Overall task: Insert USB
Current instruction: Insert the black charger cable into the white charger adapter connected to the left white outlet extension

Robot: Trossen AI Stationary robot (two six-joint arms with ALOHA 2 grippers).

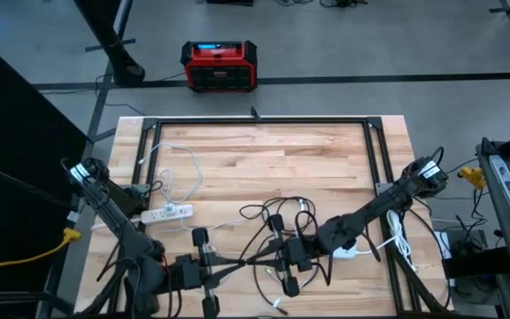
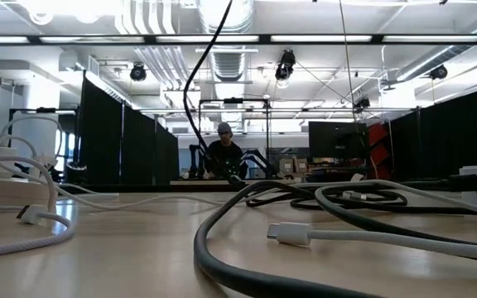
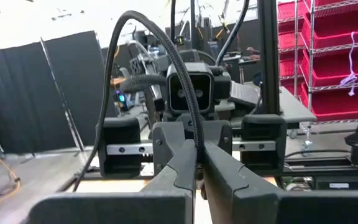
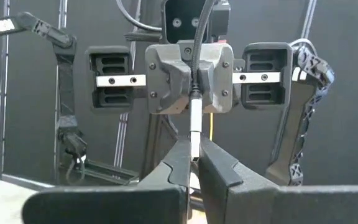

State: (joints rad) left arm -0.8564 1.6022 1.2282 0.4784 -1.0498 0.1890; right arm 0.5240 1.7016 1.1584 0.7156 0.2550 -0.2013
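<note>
Listing hazards and clearances, one view after another.

**High view.** The table [image 1: 326, 151] carries a black cable tangle [image 1: 277, 221] at its near middle, where the left arm [image 1: 113, 217] and right arm [image 1: 379, 208] converge. A white power strip [image 1: 168, 213] lies beside the left arm. I judge snagging the main risk, since any sideways pull could drag loops along. The far half of the table is bare wood, and I would steer there. The near edge and the side rails are close to both arms.

**Low view.** A loose white plug [image 2: 292, 234] lies flat on the wood among grey cable [image 2: 222, 248], and neither tool shows here. A person [image 2: 224, 153] sits well beyond the table.

**Left wrist view.** The left gripper [image 3: 197, 171] has its fingers pressed together. A black lead rises from the seam, but I cannot tell whether it is pinched. The other arm's tool faces it close, so a collision is possible if either one advances.

**Right wrist view.** The right gripper [image 4: 194, 155] is narrowed onto the tip of the USB connector [image 4: 194, 127], a pale piece hanging upright between the two tools. The hold looks slight, so I expect slip or tilt under any cable tension.
</note>
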